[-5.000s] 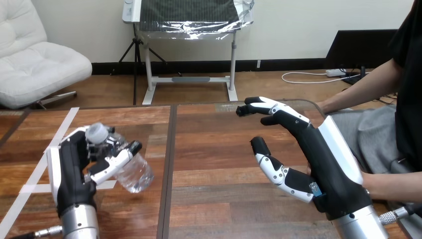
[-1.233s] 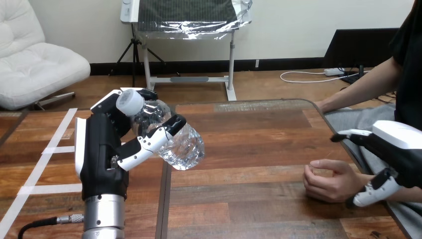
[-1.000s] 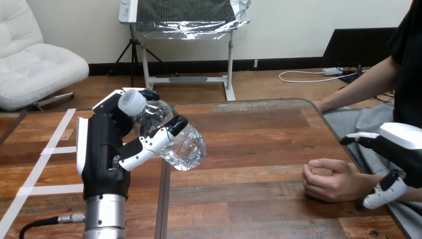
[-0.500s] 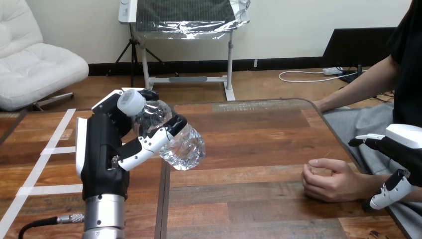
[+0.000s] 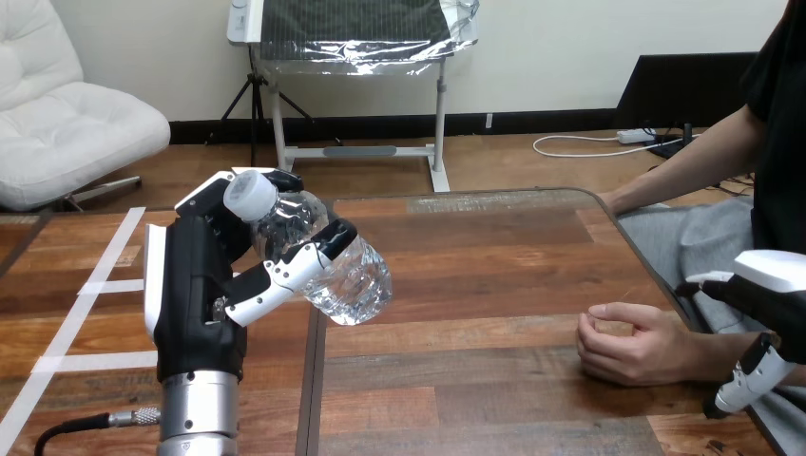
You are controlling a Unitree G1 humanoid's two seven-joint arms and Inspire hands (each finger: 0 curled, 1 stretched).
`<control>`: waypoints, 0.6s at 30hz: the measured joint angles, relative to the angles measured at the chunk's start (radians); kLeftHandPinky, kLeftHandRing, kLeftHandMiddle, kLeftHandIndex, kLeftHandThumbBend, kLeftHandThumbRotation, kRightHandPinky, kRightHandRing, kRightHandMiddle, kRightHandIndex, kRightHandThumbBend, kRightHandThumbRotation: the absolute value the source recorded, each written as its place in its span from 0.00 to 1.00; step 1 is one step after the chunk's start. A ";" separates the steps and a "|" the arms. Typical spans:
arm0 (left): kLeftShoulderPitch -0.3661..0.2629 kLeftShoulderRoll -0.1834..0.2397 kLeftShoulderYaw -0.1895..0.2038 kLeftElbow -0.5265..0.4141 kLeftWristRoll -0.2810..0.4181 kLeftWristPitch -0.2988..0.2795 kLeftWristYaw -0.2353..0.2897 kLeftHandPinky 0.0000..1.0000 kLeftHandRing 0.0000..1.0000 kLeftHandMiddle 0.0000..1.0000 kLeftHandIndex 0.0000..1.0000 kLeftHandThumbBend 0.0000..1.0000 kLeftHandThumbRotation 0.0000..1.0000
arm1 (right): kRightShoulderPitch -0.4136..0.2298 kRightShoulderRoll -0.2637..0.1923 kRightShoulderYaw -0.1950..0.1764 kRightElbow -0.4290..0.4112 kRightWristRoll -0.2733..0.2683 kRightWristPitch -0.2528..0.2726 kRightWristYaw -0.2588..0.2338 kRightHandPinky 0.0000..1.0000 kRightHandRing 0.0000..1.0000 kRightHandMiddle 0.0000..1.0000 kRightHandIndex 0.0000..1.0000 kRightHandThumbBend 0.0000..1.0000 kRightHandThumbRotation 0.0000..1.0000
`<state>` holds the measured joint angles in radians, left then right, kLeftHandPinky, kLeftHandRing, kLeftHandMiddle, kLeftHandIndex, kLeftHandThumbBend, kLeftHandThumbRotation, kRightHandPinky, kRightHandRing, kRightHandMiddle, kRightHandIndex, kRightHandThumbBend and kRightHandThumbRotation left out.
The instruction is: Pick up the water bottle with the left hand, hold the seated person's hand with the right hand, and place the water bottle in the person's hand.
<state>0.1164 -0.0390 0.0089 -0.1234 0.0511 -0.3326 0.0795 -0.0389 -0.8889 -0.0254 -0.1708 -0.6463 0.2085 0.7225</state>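
Left hand [image 5: 195,285], left of centre: fingers and thumb wrapped round the clear water bottle [image 5: 335,269], held tilted above the worktop [image 5: 494,256], white cap [image 5: 245,196] toward upper left. Right hand [image 5: 777,296], lower right edge: fingers loose and spread, gripping nothing, just beside the person's wrist. Person's hand [image 5: 632,344] rests loosely curled on the worktop, well apart from the bottle.

Black left hand [image 5: 195,285], white-shelled fingers [image 5: 276,277], silver forearm [image 5: 197,413]

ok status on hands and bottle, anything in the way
Left hand shut on water bottle, held tilted above table. Right hand open at person's wrist, no grip. Person's hand curled on table, not open for it.
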 measured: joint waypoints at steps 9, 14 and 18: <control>0.000 0.000 0.002 0.000 0.000 0.000 -0.004 0.46 0.43 0.46 0.48 0.63 0.00 | -0.021 -0.012 0.040 0.040 -0.041 0.002 0.012 0.91 0.97 0.97 0.93 0.72 0.11; 0.000 0.000 0.001 0.000 0.000 0.000 -0.006 0.46 0.43 0.46 0.48 0.63 0.00 | -0.040 -0.013 0.068 0.066 -0.063 0.001 0.013 0.91 0.97 0.97 0.93 0.70 0.10; 0.000 0.000 0.002 0.000 0.001 0.000 -0.006 0.46 0.43 0.46 0.48 0.63 0.00 | -0.056 -0.013 0.091 0.085 -0.073 -0.001 0.013 0.91 0.97 0.96 0.92 0.70 0.08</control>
<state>0.1166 -0.0391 0.0109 -0.1234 0.0518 -0.3327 0.0739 -0.0950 -0.9017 0.0659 -0.0862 -0.7193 0.2076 0.7357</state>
